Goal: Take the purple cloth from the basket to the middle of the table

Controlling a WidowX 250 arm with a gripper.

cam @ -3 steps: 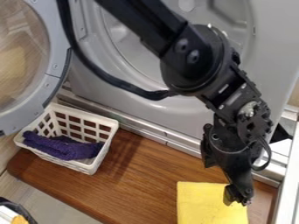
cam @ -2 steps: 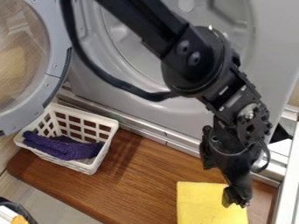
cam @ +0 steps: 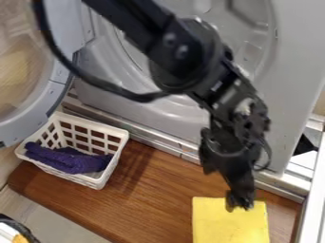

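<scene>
My gripper point(cam: 239, 209) hangs over the upper part of a yellow cloth at the front right, well to the right of the basket. The purple cloth point(cam: 68, 160) lies bunched in the white plastic basket point(cam: 109, 134), along its front side and partly over the rim. The basket stands at the left end of the brown wooden table point(cam: 152, 194). Nothing touches the purple cloth except the basket.
The yellow cloth point(cam: 215, 223) lies flat at the table's front right. Behind the table stands a grey machine front point(cam: 171, 121), with its round door point(cam: 60, 71) open at the upper left above the basket. A metal rail runs along the table's back edge.
The arm and gripper have swung left and slightly up, from the yellow cloth's right part to over its upper middle. The purple cloth and basket have not moved.
</scene>
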